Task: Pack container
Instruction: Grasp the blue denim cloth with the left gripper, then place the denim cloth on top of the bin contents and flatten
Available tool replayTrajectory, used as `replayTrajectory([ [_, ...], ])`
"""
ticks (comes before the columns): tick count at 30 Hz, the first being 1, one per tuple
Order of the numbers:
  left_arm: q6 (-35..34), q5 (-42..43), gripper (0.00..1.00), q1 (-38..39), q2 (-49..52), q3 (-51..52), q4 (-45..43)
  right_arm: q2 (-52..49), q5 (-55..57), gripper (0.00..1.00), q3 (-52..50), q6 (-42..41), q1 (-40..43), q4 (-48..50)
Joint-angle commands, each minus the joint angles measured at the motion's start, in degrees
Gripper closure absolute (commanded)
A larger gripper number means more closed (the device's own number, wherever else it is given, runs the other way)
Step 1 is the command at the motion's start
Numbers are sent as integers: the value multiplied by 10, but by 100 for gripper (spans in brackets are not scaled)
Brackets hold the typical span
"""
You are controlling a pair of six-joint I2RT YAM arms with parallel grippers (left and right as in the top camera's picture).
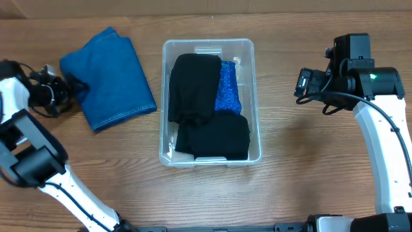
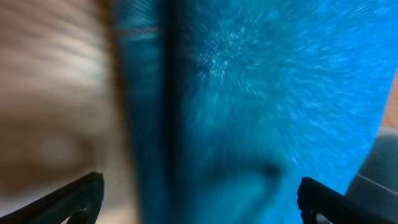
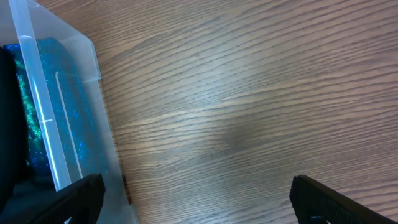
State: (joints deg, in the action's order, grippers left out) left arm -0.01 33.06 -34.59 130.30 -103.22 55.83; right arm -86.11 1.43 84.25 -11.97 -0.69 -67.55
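The clear plastic container (image 1: 209,46) sits mid-table, holding black folded clothes (image 1: 196,90) and a sparkly blue cloth (image 1: 228,90). Its wall shows at the left of the right wrist view (image 3: 59,106). A folded blue cloth (image 1: 108,77) lies on the table left of the container and fills the blurred left wrist view (image 2: 261,99). My left gripper (image 1: 64,90) is open at that cloth's left edge, its fingers (image 2: 199,199) straddling the edge. My right gripper (image 1: 302,84) is open and empty over bare table right of the container, its fingers (image 3: 196,199) wide apart.
The wooden table (image 1: 309,148) runs all around. The left arm's base and links (image 1: 32,154) lie along the left edge, and the right arm (image 1: 380,142) stands at the right edge.
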Motion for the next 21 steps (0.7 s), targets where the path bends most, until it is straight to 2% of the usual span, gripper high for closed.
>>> replayTrajectory([
  [1, 11, 131, 0, 53, 74, 3, -30, 3, -3, 0, 0, -1, 2, 2],
  [3, 11, 135, 0, 91, 82, 3, -39, 3, -3, 0, 0, -1, 2, 1],
  [4, 13, 135, 21, 103, 81, 2, -41, 3, -3, 0, 0, -1, 2, 1],
  [6, 5, 136, 96, 131, 71, 2, -41, 3, -3, 0, 0, -1, 2, 0],
  [9, -4, 135, 96, 141, 28, 2, -20, 3, -3, 0, 0, 0, 2, -9],
  [12, -4, 130, 96, 139, -103, 2, -7, 3, -3, 0, 0, 0, 2, -12],
  [16, -35, 96, 96, 165, -326, 2, -24, 3, -3, 0, 0, 0, 2, -11],
  [19, -32, 82, 96, 243, -444, 2, -27, 3, -3, 0, 0, -1, 2, -12],
  [21, -32, 59, 96, 329, -487, 2, -24, 3, -3, 0, 0, -1, 2, -15],
])
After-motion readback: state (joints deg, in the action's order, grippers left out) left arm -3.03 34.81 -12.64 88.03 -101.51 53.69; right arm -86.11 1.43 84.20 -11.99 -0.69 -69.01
